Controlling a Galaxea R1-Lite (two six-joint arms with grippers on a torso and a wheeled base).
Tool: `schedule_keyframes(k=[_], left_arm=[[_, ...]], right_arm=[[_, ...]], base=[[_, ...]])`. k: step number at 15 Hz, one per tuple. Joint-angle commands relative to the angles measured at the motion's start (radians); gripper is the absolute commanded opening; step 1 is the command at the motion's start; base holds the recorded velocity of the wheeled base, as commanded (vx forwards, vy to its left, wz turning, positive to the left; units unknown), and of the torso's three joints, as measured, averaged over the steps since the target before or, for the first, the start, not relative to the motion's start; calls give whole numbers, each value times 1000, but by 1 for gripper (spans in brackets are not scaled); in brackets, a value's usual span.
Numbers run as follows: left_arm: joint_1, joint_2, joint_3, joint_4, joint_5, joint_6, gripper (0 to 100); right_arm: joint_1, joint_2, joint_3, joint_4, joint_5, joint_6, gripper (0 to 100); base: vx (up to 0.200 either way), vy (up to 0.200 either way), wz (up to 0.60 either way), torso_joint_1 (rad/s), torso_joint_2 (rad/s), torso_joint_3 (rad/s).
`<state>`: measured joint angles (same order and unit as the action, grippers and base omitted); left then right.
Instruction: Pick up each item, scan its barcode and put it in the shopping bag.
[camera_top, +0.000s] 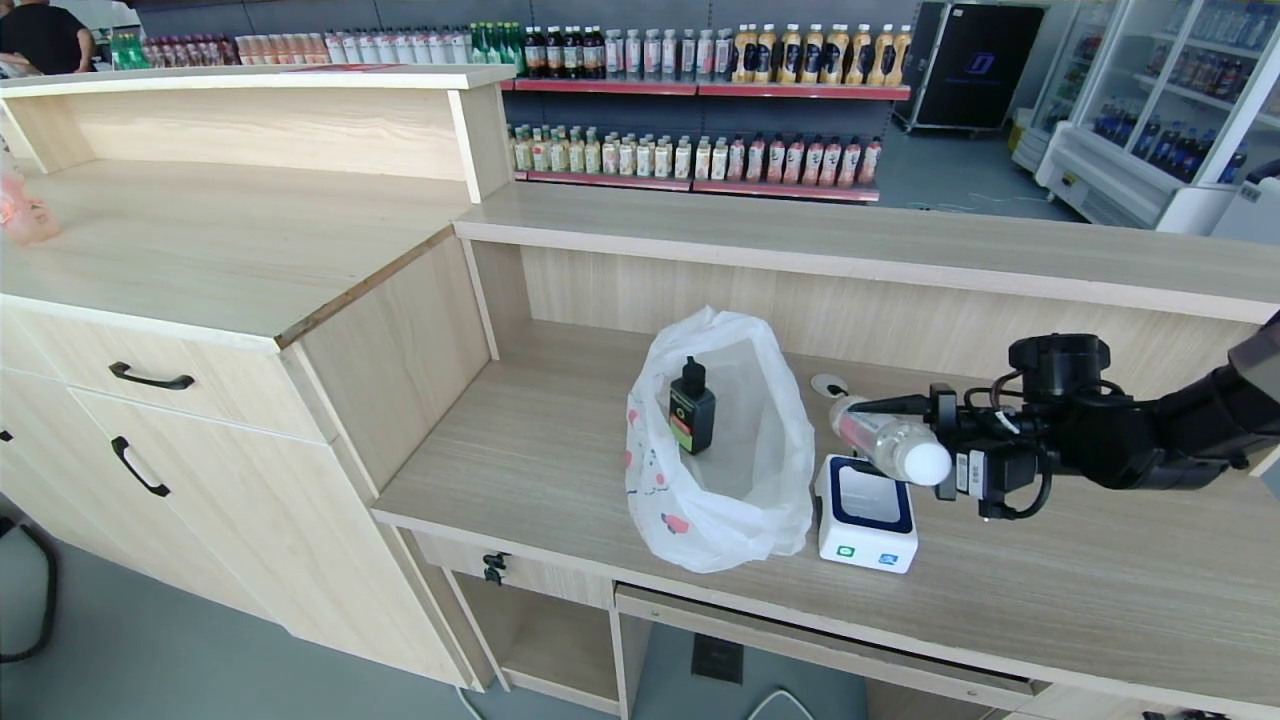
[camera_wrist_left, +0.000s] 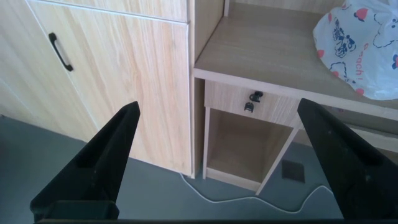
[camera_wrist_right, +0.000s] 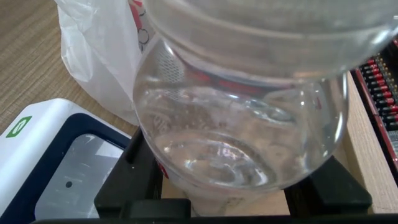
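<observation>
Closest to our right wrist camera is a clear plastic drink bottle with a red band (camera_wrist_right: 242, 124), held crosswise between the dark fingers of the right hand (camera_top: 900, 432), which is clamped around its body.

From the head view we see this bottle (camera_top: 872, 432) held in the air above the pale wood-grain worktop (camera_top: 560, 440). Its long axis is nearly level, running from rear left to front right. It hangs just over the back edge of a white box scanner with a dark blue-framed window (camera_top: 866, 510).

A white plastic shopping bag with red and blue cartoon print (camera_top: 700, 520) stands open just beside the scanner, on the robot's left of the hand. Inside it stands a small dark bottle with a green and red label (camera_top: 692, 408).

We judge the scanning step to be under way. The move after it turns on carrying the bottle rightward, away from the bag, and the right arm is the nearer.

Our left hand (camera_wrist_left: 224, 162) is empty, its fingers spread wide. It hangs higher than the right hand, in front of the cabinet doors, well apart from the bag (camera_wrist_left: 360, 50).
</observation>
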<state>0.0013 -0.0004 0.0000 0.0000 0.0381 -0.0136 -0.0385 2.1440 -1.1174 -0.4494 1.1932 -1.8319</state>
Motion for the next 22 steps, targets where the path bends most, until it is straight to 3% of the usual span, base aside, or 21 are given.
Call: schedule_keyframes(k=[1, 5, 10, 12, 15, 17, 19, 20, 22], left_arm=[[0, 0, 0, 0, 0, 0, 100], [0, 0, 0, 0, 0, 0, 100], [0, 0, 0, 0, 0, 0, 100], [0, 0, 0, 0, 0, 0, 100], [0, 0, 0, 0, 2, 0, 100], [0, 0, 0, 0, 0, 0, 100], [0, 0, 0, 0, 0, 0, 100], [0, 0, 0, 0, 0, 0, 100], [0, 0, 0, 0, 0, 0, 100]], right_arm=[[-1, -10, 2, 1, 0, 0, 0], [0, -87, -15, 64, 5, 13, 0], [-98, -558, 11, 546, 3, 298, 0], [-198, -678, 5, 679, -1, 526, 0], [-231, -742, -24, 675, -75, 971, 0], [-251, -767, -32, 675, -138, 1194, 0], [-256, -776, -47, 675, -251, 1425, 0], [-251, -770, -68, 670, -388, 1568, 0], [-221, -763, -71, 621, -518, 1683, 0]], base=[[0, 0, 0, 0, 0, 0], [0, 0, 0, 0, 0, 0], [0, 0, 0, 0, 0, 0], [0, 0, 0, 0, 0, 0], [0, 0, 0, 0, 0, 0], [0, 0, 0, 0, 0, 0], [0, 0, 0, 0, 0, 0], [0, 0, 0, 0, 0, 0], [0, 0, 0, 0, 0, 0]])
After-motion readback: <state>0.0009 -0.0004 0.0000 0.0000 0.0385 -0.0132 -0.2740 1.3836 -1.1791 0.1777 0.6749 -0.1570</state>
